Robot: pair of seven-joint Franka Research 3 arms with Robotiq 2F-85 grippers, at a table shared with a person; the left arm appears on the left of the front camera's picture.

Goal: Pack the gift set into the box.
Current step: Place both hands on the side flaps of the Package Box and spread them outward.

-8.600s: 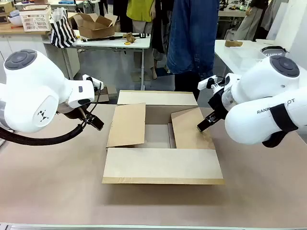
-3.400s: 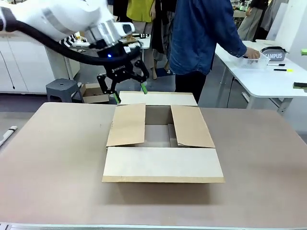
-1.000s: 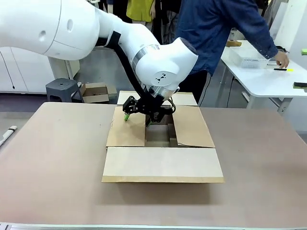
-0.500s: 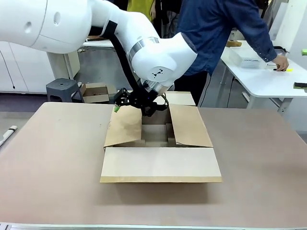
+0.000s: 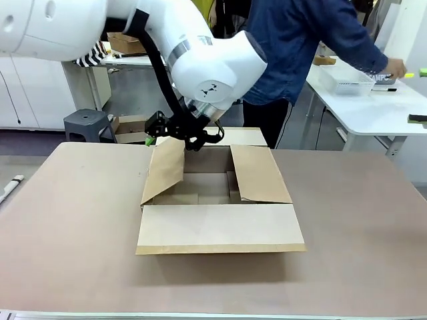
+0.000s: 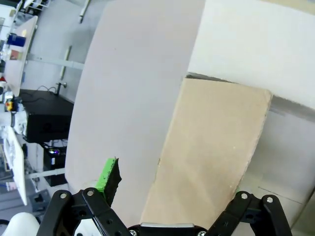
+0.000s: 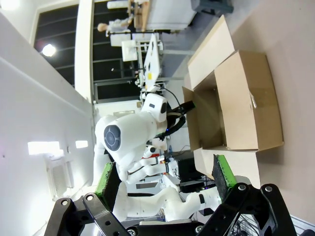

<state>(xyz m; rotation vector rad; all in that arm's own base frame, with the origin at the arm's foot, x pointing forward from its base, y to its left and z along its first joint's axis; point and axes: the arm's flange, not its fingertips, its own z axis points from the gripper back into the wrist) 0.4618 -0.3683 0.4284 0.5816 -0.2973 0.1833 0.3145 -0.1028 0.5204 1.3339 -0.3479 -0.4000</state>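
The large plain brown corrugated cardboard box [image 5: 200, 197] stands in the middle of the light brown tabletop [image 5: 80, 227], its top open. Its near flap [image 5: 220, 227] lies folded flat outward toward the robot, and its far flap [image 5: 243, 137] lies outward on the person's side. The right side flap [image 5: 259, 175] slants down over the opening. The left side flap [image 5: 163, 170] stands tilted up, its free edge raised.

The left arm reaches across from the picture's left, and the left end effector [image 5: 175, 138] sits at the top edge of that raised flap. In the left wrist view its fingers are spread apart, with the flap rising between them. The green pad [image 6: 107, 174] stands clear of the cardboard on the tabletop side, and the other fingertip is hidden behind the flap.

The right end effector [image 7: 164, 172] has its fingers wide apart with nothing between them, and it looks at the box from well away.

A person in a blue denim shirt [image 5: 293, 47] stands beyond the box, one hand [image 5: 397, 67] stretched over a white side table [image 5: 360, 110].
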